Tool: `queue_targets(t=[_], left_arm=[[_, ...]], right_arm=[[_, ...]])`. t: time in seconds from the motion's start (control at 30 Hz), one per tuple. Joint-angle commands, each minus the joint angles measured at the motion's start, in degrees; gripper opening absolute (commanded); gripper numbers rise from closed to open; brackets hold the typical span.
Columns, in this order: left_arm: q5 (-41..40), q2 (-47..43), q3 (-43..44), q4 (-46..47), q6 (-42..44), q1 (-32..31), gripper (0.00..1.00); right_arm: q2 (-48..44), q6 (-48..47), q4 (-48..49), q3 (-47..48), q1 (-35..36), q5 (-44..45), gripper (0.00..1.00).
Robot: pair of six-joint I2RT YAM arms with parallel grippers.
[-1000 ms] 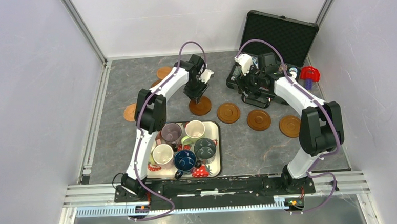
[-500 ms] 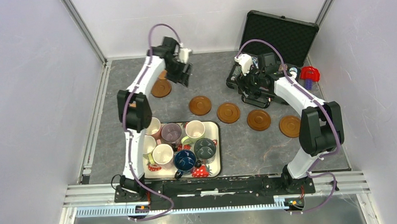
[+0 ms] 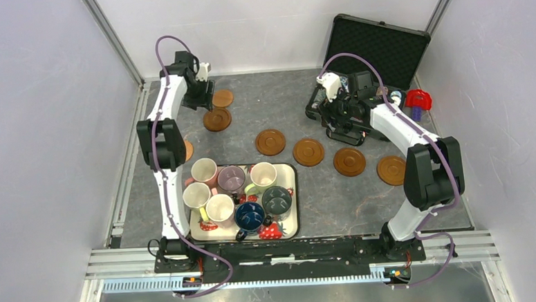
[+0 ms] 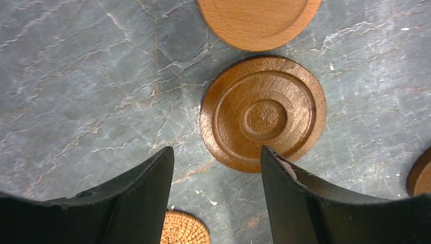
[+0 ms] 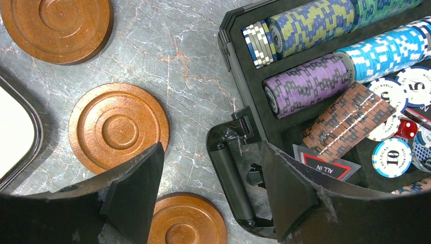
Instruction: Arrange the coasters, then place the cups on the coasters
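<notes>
The left arm [image 3: 158,139] is stretching from its base along the left side of the table [image 3: 323,203] and bending over at the far left corner, so the left claw [image 3: 201,93] is pointing down near the back wall. Its jaws are standing wide apart and holding nothing. Just ahead of its fingertips a dark coaster [image 4: 263,113] is lying flat on the bare surface, with a pale coaster [image 4: 256,20] just beyond it. A third coaster [image 3: 188,151], orange-brown, is peeking out from behind the arm's elbow. Nearer the front, a white tray [image 3: 291,222] is holding all seven cups [image 3: 231,178], packed close together, none of them on a coaster. Beyond the tray, four dark coasters [image 3: 308,151] are lying in a slanting row running rightward and nearer, each apart from the next. The right arm [image 3: 429,174] is rising at the right side and folding back toward the middle. The right claw [image 5: 211,152] is hanging over the front edge of an open black case [image 3: 377,48] of poker chips [image 5: 305,84], jaws spread wide and gripping nothing, with the case handle [image 5: 231,178] lying below the gap. The table is showing a grey, marble-like surface, and plain white walls [image 3: 43,135] are closing it in on three sides.
</notes>
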Motion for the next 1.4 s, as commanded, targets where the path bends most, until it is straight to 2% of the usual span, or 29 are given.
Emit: queue_targets(t=[0.0, 0.13, 0.33, 0.7, 1.07, 1.37], left_arm=[[-1.06, 2.86, 1.95, 1.84, -1.61, -0.17, 0.70], [2.19, 3.90, 1.95, 2.21, -1.11, -0.17, 0.71], [2.05, 5.80, 1.83, 2.72, -0.16, -0.35, 0.69], [0.51, 5.25, -3.36, 3.58, 3.94, -3.03, 0.64], [-0.30, -1.72, -14.92, 4.77, 7.73, -8.93, 0.54], [0.74, -3.24, -18.73, 4.91, 6.41, -11.13, 0.51]], right_arm=[[-1.62, -0.24, 0.08, 0.59, -0.14, -0.68, 0.76], [-1.41, -0.15, 0.19, 0.50, -0.18, -0.39, 0.77], [-0.83, 0.07, 0.18, 0.76, -0.13, -0.38, 0.77], [-0.33, 0.46, 0.09, 1.09, -0.11, -0.86, 0.77], [-0.65, 0.29, 0.19, 0.77, -0.07, -1.05, 0.77], [-1.47, 0.38, 0.47, -0.17, -0.13, -1.14, 0.77]])
